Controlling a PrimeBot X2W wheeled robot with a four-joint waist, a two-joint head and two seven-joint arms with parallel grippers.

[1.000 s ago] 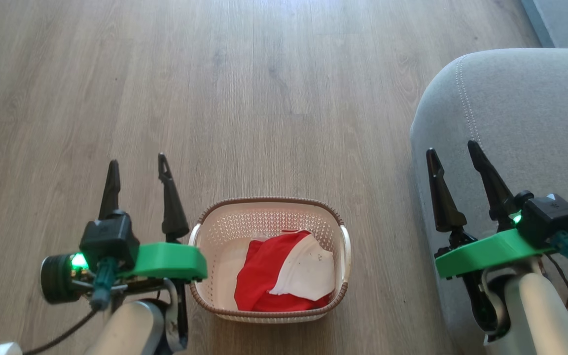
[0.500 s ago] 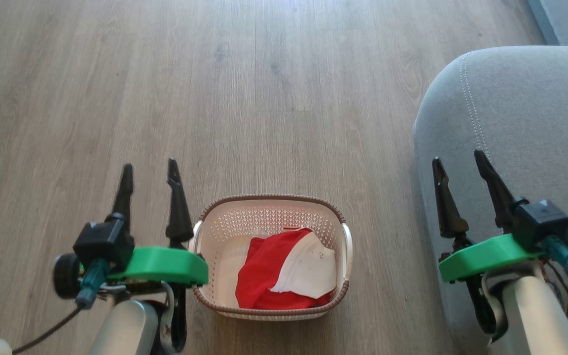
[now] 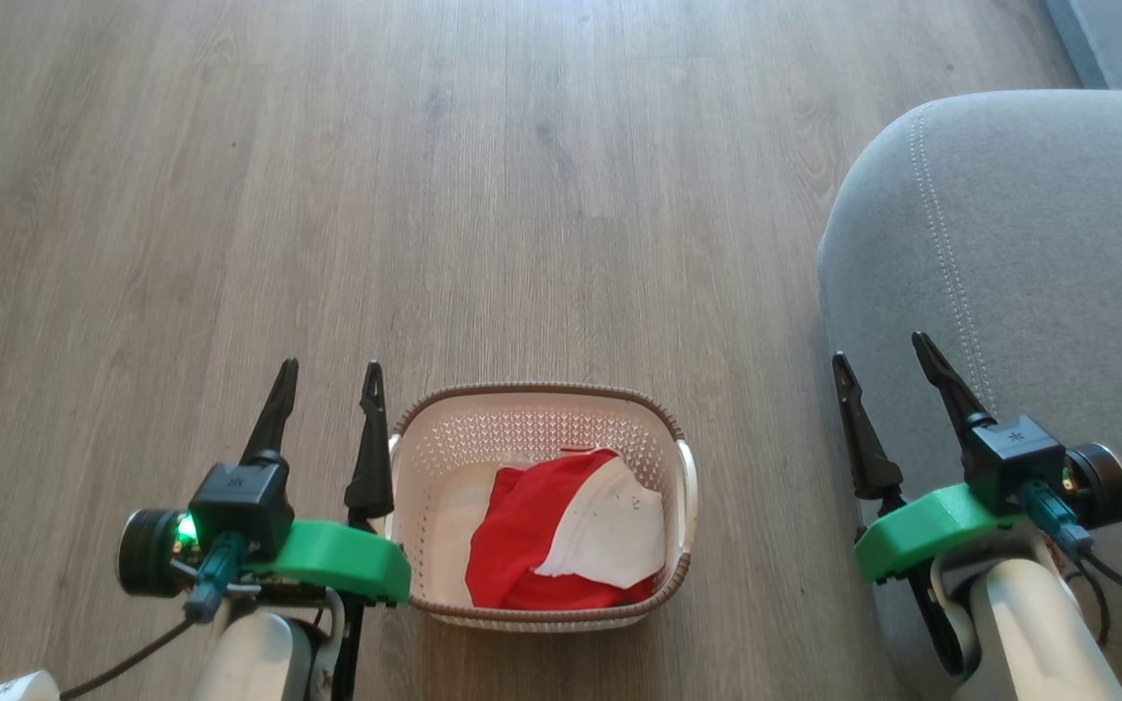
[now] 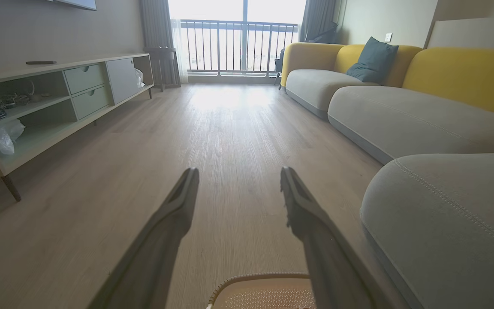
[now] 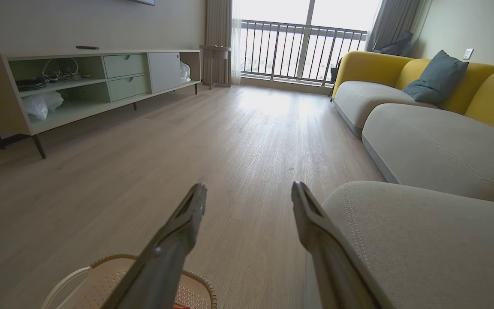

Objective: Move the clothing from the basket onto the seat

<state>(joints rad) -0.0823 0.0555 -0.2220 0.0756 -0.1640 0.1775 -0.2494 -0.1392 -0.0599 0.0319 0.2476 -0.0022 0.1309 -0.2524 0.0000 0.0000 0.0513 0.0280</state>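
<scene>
A cream perforated laundry basket (image 3: 532, 391) stands on the wood-plank floor (image 3: 483, 195), near the rounded corner of a grey upholstered seat (image 3: 1038, 243). Red-and-white clothing (image 3: 561, 540) lies crumpled inside it, bunched toward the wall nearer the seat. The left gripper (image 3: 329, 368) hovers just beside the basket's far-side handle, fingers spread wide and holding nothing. The right gripper (image 3: 878, 349) — just as wide apart, just as empty — hangs over the seat's edge facing the basket.
</scene>
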